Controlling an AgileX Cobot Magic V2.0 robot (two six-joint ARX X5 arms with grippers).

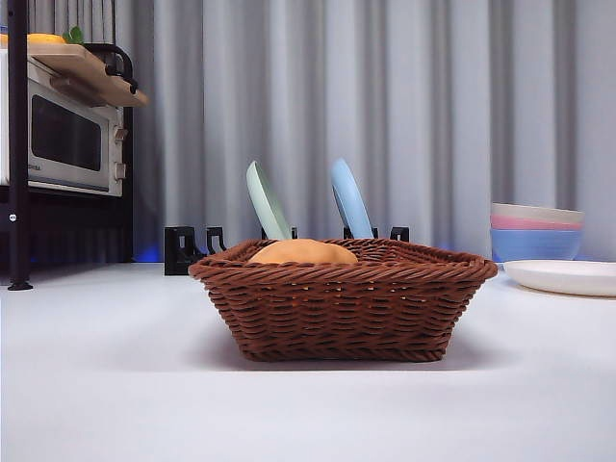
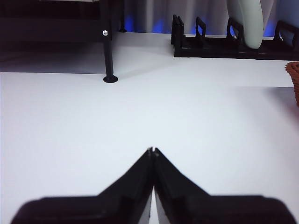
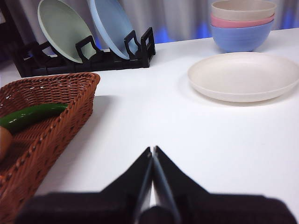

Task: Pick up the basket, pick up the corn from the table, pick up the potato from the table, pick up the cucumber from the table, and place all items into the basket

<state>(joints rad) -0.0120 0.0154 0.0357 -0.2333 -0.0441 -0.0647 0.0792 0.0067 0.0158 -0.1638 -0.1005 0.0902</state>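
Observation:
The brown wicker basket (image 1: 342, 303) stands on the white table (image 1: 106, 385) in the middle of the front view. The tan-brown potato (image 1: 301, 253) shows just above its rim. In the right wrist view the basket (image 3: 44, 126) holds the green cucumber (image 3: 30, 116), and a tan edge of the potato (image 3: 3, 142) shows beside it. The corn is hidden. My right gripper (image 3: 152, 151) is shut and empty over bare table beside the basket. My left gripper (image 2: 152, 151) is shut and empty over bare table, with the basket's corner (image 2: 294, 81) at that view's edge.
A black dish rack (image 1: 192, 248) behind the basket holds a green plate (image 1: 267, 202) and a blue plate (image 1: 349, 199). Stacked bowls (image 1: 535, 231) and a cream plate (image 1: 563, 276) stand at the right. A microwave (image 1: 67, 135) on a black shelf stands at the left.

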